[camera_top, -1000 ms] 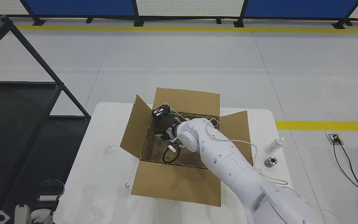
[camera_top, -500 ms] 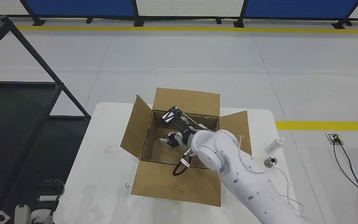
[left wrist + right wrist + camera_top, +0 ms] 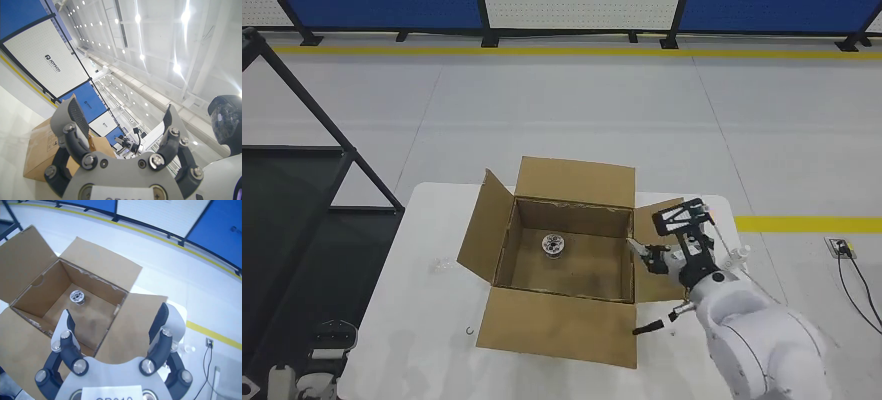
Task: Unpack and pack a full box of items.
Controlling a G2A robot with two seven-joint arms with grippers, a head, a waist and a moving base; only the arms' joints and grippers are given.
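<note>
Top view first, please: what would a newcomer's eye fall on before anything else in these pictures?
The open cardboard box in the middle of the white table, flaps spread, with a single small round metal piece on its floor toward the far wall. Next, the right claw, open and empty, above the box's right-hand flap.

The box (image 3: pixel 560 322) is plain brown cardboard, with small black printed marks on one outer side. The round item (image 3: pixel 554 243) on its floor is shiny silver, its top face dotted with dark holes. The table (image 3: pixel 422 300) is white. The left gripper (image 3: pixel 121 104) is grey with black, finely dotted pads (image 3: pixel 78 115). The right gripper (image 3: pixel 115 309) is white with black inner faces.
</note>
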